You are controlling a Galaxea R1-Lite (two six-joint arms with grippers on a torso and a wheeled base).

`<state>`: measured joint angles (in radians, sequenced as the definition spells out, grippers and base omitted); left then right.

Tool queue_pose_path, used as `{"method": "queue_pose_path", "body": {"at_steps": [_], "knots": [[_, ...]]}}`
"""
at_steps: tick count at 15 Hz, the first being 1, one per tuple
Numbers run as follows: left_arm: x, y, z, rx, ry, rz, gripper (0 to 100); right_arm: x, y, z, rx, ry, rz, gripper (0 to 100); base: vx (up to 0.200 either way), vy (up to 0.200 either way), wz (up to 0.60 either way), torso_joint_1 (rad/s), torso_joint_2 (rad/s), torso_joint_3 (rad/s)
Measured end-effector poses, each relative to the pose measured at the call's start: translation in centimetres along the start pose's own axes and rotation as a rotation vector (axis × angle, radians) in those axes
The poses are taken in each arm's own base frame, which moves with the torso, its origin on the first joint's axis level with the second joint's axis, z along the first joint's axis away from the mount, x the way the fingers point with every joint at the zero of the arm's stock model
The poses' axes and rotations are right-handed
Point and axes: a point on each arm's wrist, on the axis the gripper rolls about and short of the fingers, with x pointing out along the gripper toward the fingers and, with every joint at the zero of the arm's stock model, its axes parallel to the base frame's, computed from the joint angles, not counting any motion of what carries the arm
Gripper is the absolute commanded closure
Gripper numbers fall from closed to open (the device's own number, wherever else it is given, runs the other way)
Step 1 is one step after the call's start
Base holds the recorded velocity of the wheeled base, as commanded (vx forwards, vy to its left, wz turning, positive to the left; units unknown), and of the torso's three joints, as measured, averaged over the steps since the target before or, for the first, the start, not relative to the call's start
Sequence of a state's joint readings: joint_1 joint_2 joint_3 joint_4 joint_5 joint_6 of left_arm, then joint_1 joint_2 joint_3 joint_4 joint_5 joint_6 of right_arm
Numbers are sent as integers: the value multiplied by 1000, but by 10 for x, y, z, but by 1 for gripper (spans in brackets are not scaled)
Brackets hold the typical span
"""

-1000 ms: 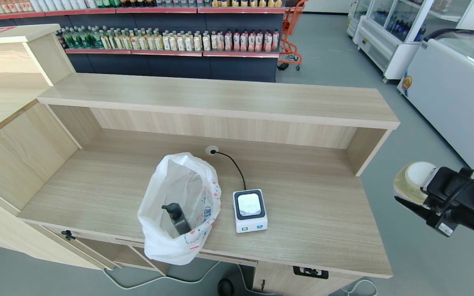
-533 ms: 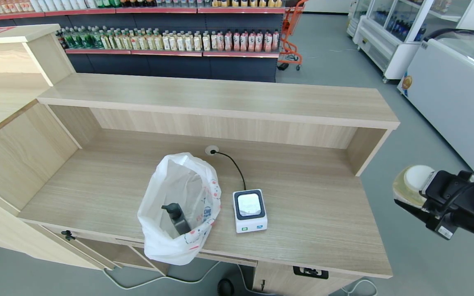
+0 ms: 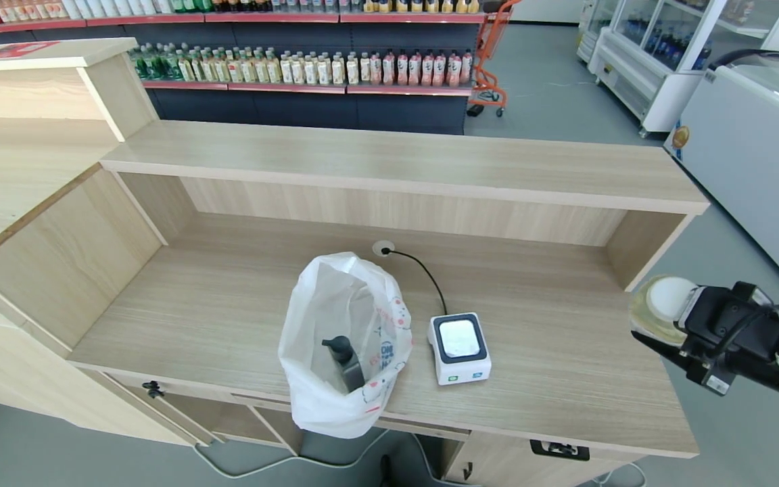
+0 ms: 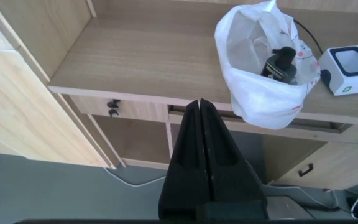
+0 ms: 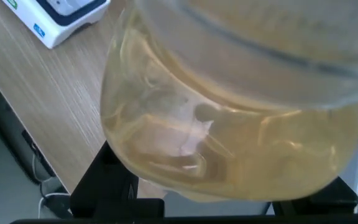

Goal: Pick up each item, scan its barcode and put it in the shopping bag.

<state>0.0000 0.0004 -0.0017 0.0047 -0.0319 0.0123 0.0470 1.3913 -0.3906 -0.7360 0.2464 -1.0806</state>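
Observation:
My right gripper is shut on a clear jar of yellowish liquid with a white lid, held in the air just off the counter's right end. Up close, the jar has the white barcode scanner on the wood behind it. The scanner sits on the counter beside the white shopping bag, which stands open with a dark pump bottle inside. My left gripper is shut and empty, high in front of the counter, with the bag and scanner beyond it.
A black cable runs from the scanner to a hole in the counter. A raised wooden ledge borders the back. Drink shelves and white freezers stand behind and to the right. Drawers sit below the counter.
The head camera has turned, shifting the whole scene to the right. My right gripper with the jar has moved left at about the same height, toward the counter's end.

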Motion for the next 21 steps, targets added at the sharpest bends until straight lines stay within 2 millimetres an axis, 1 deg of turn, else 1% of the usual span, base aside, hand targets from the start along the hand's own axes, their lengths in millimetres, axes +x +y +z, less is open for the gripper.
{"method": "queue_pose_path", "body": {"at_steps": [3, 4, 6, 8, 10, 12, 15, 17, 19, 21], "knots": [[0, 0, 0, 1, 0, 0, 100, 14, -6, 1, -23, -64, -52, 100, 0, 200, 0, 2, 4, 2], [0, 0, 0, 0, -1, 0, 100, 22, -9, 1, -36, -98, -85, 100, 0, 0, 0, 0, 0, 0], [0, 0, 0, -1, -2, 0, 100, 40, -9, 0, -52, -138, -98, 100, 0, 0, 0, 0, 0, 0], [0, 0, 0, -3, -1, 0, 100, 57, -3, -1, -56, -167, -58, 100, 0, 0, 0, 0, 0, 0], [0, 0, 0, -3, -1, 0, 100, 70, 6, -6, -48, -153, -14, 100, 0, 0, 0, 0, 0, 0], [0, 0, 0, -3, -1, -1, 100, 79, 11, -7, -55, -176, -2, 100, 0, 0, 0, 0, 0, 0], [0, 0, 0, -3, -1, 0, 100, 95, 15, -13, -77, -241, -46, 100, 0, 0, 0, 0, 0, 0], [0, 0, 0, -3, -1, 0, 100, 107, 24, -17, -83, -304, -31, 100, 0, 0, 0, 0, 0, 0], [0, 0, 0, -3, -1, 0, 100, 116, 34, -24, -70, -317, 7, 100, 0, 0, 0, 0, 0, 0], [0, 0, 0, -3, -1, 0, 100, 124, 40, -24, -77, -339, 18, 100, 0, 0, 0, 0, 0, 0]]}}
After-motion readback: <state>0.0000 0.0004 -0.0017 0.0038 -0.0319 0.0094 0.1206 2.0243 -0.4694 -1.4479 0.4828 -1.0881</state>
